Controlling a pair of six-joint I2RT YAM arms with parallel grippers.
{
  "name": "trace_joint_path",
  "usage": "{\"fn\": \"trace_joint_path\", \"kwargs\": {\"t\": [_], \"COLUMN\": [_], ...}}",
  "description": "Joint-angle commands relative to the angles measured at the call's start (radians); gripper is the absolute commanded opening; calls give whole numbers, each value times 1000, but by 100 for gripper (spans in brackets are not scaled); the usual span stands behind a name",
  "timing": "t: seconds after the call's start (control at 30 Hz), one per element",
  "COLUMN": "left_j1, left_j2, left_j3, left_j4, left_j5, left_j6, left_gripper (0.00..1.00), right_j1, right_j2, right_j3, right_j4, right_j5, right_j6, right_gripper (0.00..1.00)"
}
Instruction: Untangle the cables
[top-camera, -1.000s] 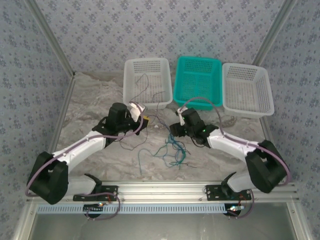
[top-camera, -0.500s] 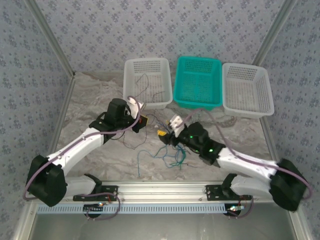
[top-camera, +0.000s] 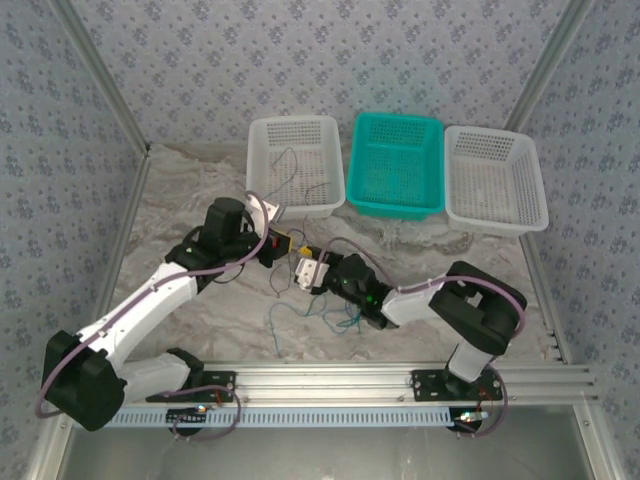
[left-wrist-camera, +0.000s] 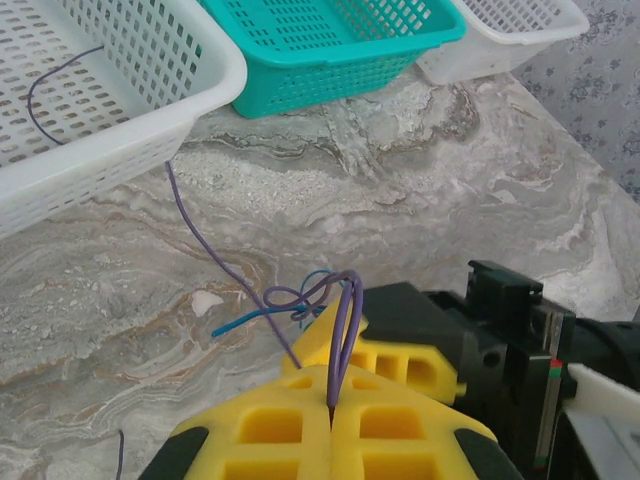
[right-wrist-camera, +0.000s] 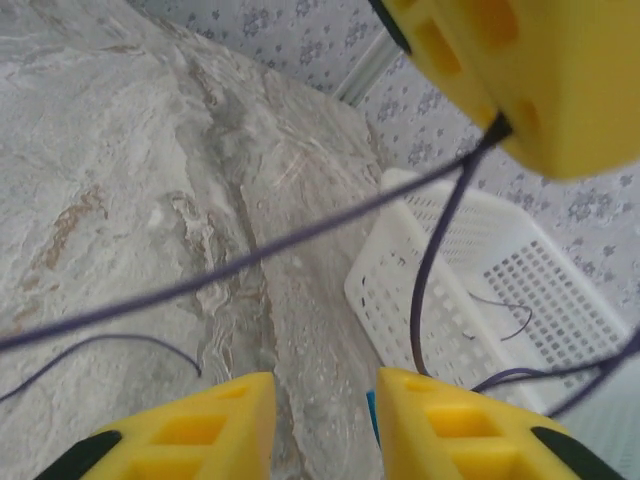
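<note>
My left gripper (left-wrist-camera: 332, 408) is shut on a loop of purple cable (left-wrist-camera: 343, 325), which rises from its yellow pads. That cable runs back to the foot of the left white basket (left-wrist-camera: 120, 140). A blue cable (left-wrist-camera: 245, 322) is knotted round the loop. Seen from above, the loose cables (top-camera: 340, 308) lie tangled on the marble, right of my left gripper (top-camera: 285, 243). My right gripper (top-camera: 303, 260) sits right beside the left one. Its yellow fingers (right-wrist-camera: 200, 425) stand apart with a gap, open (right-wrist-camera: 325, 385), under the left pad (right-wrist-camera: 540, 80) and the taut purple cable (right-wrist-camera: 250, 262).
Three baskets line the back: white (top-camera: 300, 207) with purple wire in it, teal (top-camera: 395, 205), white (top-camera: 497, 222). The right arm (top-camera: 470, 305) reaches from the front right toward the centre. Aluminium rail (top-camera: 320, 378) at the near edge.
The right arm has swung left and stretched out until its gripper is beside the left one, and its jaws have narrowed. The left gripper, still shut, has drifted slightly left.
</note>
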Motion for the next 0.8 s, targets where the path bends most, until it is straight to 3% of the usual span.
{"fn": "trace_joint_path", "kwargs": {"t": [0.0, 0.53, 0.7, 0.77], "left_j1": [-6, -4, -4, -4], "left_j2": [-29, -21, -19, -19], "left_j3": [-3, 5, 10, 14], "left_j4": [-21, -19, -23, -26], "left_j5": [-4, -2, -10, -11], "left_j6": [-3, -6, -1, 1], "left_gripper": [0, 0, 0, 0], "right_j1": [6, 9, 10, 13], "right_j2": [25, -97, -109, -113], "right_j3": [39, -34, -22, -27], "right_j4": [139, 113, 63, 51], "right_j5": [29, 7, -106, -95], "right_j6": [-45, 33, 41, 49], "right_gripper": [31, 35, 37, 37]}}
